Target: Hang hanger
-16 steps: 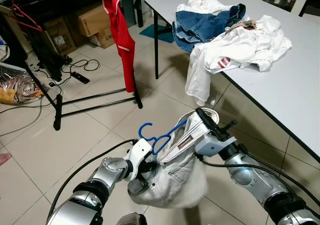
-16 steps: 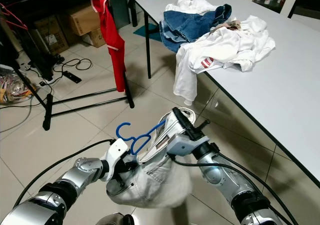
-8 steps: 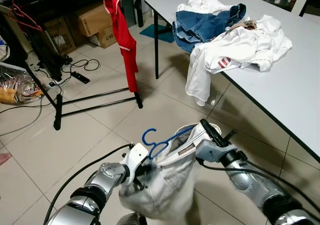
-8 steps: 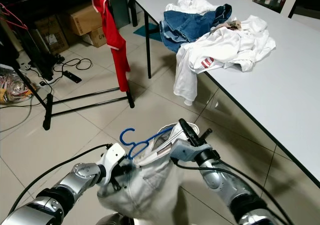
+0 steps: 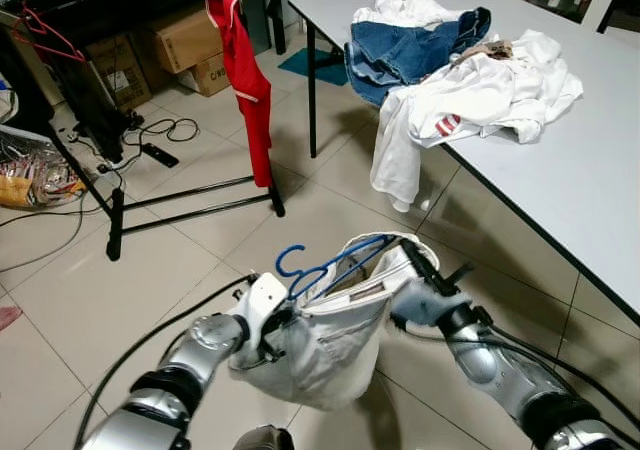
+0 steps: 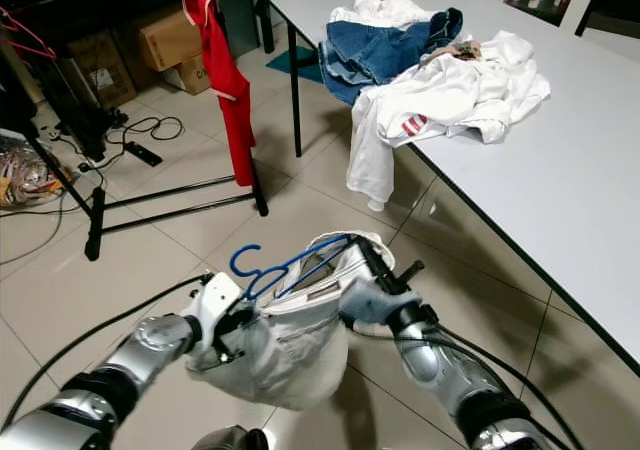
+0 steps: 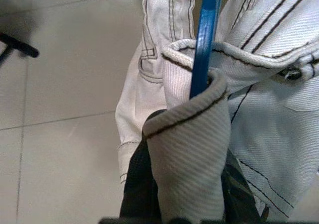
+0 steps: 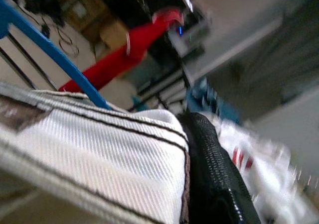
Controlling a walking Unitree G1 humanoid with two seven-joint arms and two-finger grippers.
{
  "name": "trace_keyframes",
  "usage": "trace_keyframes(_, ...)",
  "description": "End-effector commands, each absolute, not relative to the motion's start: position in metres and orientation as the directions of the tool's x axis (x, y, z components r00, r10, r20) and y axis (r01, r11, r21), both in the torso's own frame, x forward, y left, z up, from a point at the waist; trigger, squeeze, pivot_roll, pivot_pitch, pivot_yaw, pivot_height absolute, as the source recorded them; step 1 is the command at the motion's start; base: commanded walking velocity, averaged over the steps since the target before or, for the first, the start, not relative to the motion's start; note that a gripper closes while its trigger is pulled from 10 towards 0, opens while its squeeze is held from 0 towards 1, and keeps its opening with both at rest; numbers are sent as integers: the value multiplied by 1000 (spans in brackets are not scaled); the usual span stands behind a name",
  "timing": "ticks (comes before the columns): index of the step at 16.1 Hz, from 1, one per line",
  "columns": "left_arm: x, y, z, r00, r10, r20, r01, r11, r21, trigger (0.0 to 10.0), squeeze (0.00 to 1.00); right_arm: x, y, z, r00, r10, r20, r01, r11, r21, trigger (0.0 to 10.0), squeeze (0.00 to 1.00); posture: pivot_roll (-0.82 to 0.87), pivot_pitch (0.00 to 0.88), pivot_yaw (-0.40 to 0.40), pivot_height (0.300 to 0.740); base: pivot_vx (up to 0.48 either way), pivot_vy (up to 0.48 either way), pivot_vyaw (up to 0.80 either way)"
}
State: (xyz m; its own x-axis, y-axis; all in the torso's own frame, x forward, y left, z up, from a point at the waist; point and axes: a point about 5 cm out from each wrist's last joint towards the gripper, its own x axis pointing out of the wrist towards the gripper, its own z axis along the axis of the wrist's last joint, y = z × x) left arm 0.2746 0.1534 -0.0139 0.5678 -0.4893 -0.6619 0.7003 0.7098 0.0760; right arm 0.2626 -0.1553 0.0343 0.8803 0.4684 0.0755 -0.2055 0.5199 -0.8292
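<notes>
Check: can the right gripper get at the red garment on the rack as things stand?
Probably not. The right gripper is pinching the white shorts on the blue hanger, and the red garment hangs well ahead across open floor.

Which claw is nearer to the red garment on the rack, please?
Left. The left claw is low beneath the red garment, gripping the white jeans; the right claw holds their other side, further toward the table.

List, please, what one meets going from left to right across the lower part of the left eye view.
left gripper → blue hanger → white garment → right gripper
</notes>
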Motion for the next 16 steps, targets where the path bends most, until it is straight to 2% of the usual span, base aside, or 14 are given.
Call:
trace_keyframes(1,264,180,-22,544,-426,-722,668,742,66,10000,0,269,-166,52,880,431,198,-83,551,-830,10000,0,32,0,78,740,0,0,0)
trace_keyframes(5,247,174,-34,441,-495,-749,708,705,-49,10000,0,270,-157,82,786,494,371,36,563,-826,10000,0,30,0,81,740,0,0,0)
trace_keyframes(7,240,167,-39,386,-522,-761,722,684,-103,10000,0,264,-143,96,699,578,422,6,585,-811,10000,0,24,0,82,740,0,0,0)
trace_keyframes(8,238,165,-41,364,-528,-767,725,677,-123,10000,0,259,-135,100,652,625,430,-56,606,-794,10000,0,24,0,82,740,0,0,0)
trace_keyframes(10,238,163,-42,348,-520,-780,726,676,-126,10000,0,256,-129,104,620,648,443,-123,638,-761,10000,0,23,0,79,740,0,0,0)
trace_keyframes(11,239,161,-42,354,-505,-787,719,686,-116,10000,0,257,-128,105,631,634,447,-144,662,-735,10000,0,23,0,79,740,0,0,0)
trace_keyframes(13,246,162,-40,405,-452,-795,681,729,-68,10000,0,255,-126,96,645,649,402,-215,660,-720,10000,0,17,0,76,740,0,0,0)
trace_keyframes(16,248,168,-40,421,-405,-812,642,765,-49,10000,0,249,-124,94,630,665,402,-273,674,-687,10000,0,18,0,78,740,0,0,0)
